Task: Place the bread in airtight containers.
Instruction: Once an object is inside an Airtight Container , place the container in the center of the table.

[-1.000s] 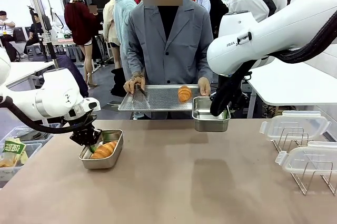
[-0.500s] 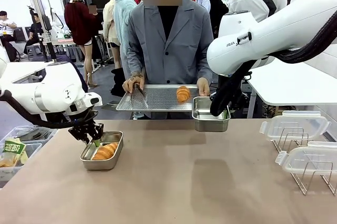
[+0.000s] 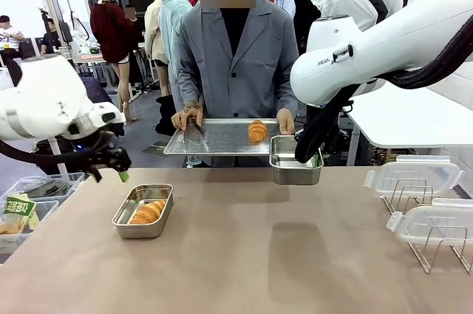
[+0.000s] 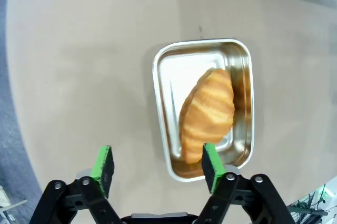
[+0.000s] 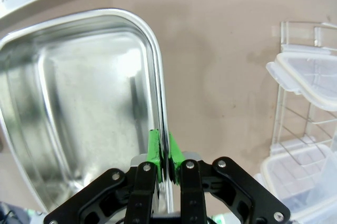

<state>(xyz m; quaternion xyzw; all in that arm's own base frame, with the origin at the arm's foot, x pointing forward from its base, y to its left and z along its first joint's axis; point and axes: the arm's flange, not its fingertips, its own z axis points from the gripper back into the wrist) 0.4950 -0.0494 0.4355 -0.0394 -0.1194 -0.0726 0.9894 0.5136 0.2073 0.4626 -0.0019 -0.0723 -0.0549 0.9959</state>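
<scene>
Left claw: the left gripper [image 3: 109, 173] [image 4: 157, 163] hung above the table [image 3: 244, 255], fingers spread wide, nothing between them.
First roll: one bread roll [image 3: 147, 212] [image 4: 207, 114] lay diagonally in the near steel container [image 3: 140, 233] [image 4: 158, 76], below and beside that claw.
Right claw: the right gripper [image 3: 310, 157] [image 5: 163, 153] was pinched on the rim of the far steel container [image 3: 292, 175] [image 5: 79, 76], which held nothing.
Second roll: the other roll [image 3: 257, 131] sat on the perforated tray [image 3: 214, 140] the person held by both ends, just beside the far container.
Lids: two clear lids [image 3: 414, 177] [image 5: 310, 76] rested on the wire rack [image 3: 403, 196].
Writing: "FRA" was legible on the right arm [image 3: 369, 48]; the rest was hidden.
Green packet [image 3: 16, 210]: print too small to read.
</scene>
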